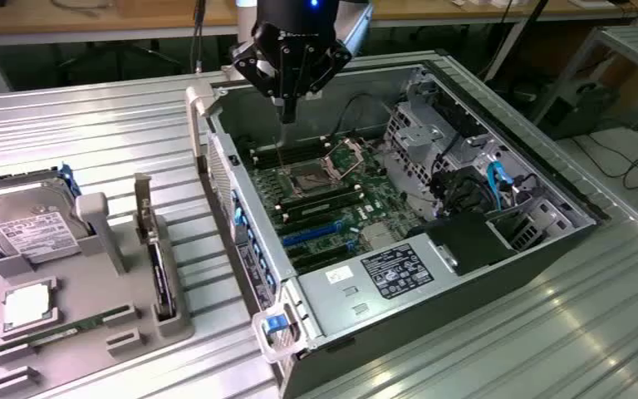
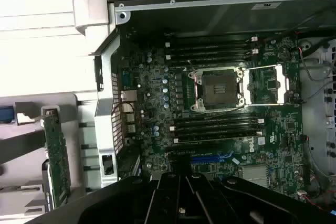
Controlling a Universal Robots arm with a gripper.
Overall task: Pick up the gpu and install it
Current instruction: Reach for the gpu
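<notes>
The gpu [image 1: 160,270] stands on edge in a slot of the grey holder [image 1: 97,287] at the exterior view's left, dark-green board with its silver bracket pointing up. In the wrist view the gpu [image 2: 56,158] appears as a green strip beside the case wall. My gripper [image 1: 287,115] hangs above the back of the open computer case [image 1: 468,100], over the motherboard [image 1: 331,199]. It is well apart from the gpu, its fingers closed together on nothing. The wrist view has the gripper [image 2: 178,203] near the blue expansion slot [image 2: 210,158].
The holder also carries a silver hard drive [image 1: 31,224], a memory stick [image 1: 70,327] and a processor chip [image 1: 26,303]. Inside the case are an open processor socket [image 2: 219,88], memory slots, a drive cage [image 1: 430,125] and blue cables [image 1: 497,187]. Ribbed metal table [image 1: 97,133] surrounds everything.
</notes>
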